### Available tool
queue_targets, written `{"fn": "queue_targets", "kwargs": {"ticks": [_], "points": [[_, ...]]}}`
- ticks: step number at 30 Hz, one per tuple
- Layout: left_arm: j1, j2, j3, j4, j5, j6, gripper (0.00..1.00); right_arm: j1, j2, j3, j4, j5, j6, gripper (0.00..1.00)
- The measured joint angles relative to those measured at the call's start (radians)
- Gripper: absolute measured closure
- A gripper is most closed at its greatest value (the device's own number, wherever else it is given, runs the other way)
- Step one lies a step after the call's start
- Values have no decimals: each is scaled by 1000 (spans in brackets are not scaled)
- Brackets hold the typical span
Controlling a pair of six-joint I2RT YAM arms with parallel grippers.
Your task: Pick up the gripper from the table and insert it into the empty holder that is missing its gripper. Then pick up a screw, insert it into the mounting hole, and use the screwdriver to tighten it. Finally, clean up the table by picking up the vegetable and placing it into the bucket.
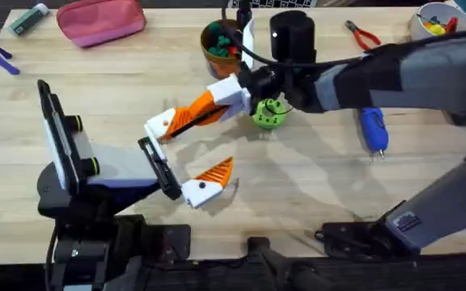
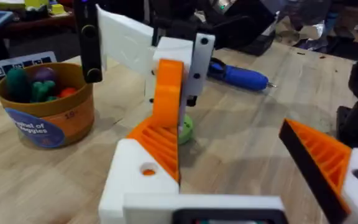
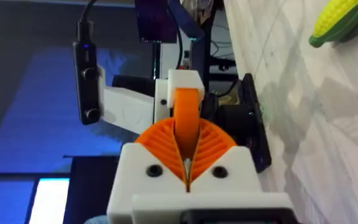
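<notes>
Pinching the gripper [image 3: 187,118] tight, the right claw [image 3: 187,167] (shut) meets the holder [image 1: 162,124].

A robotics lab or workshop bench is suggested. A pale wooden table [image 1: 314,174] is seen, with two robot arms mounted at its near edge. Red-handled pliers [image 1: 363,35] and a blue screwdriver [image 1: 374,130] are laid at the far right, a pink pouch [image 1: 101,20] at the far left. A checkered calibration board [image 2: 12,66] and cluttered shelves are glimpsed beyond the table.
</notes>
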Motion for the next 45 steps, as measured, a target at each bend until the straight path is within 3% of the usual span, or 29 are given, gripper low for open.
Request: {"fn": "queue_targets", "kwargs": {"ticks": [45], "points": [[1, 0, 0, 0, -7, -2, 16, 23, 26, 29, 3, -13, 3, 992]]}}
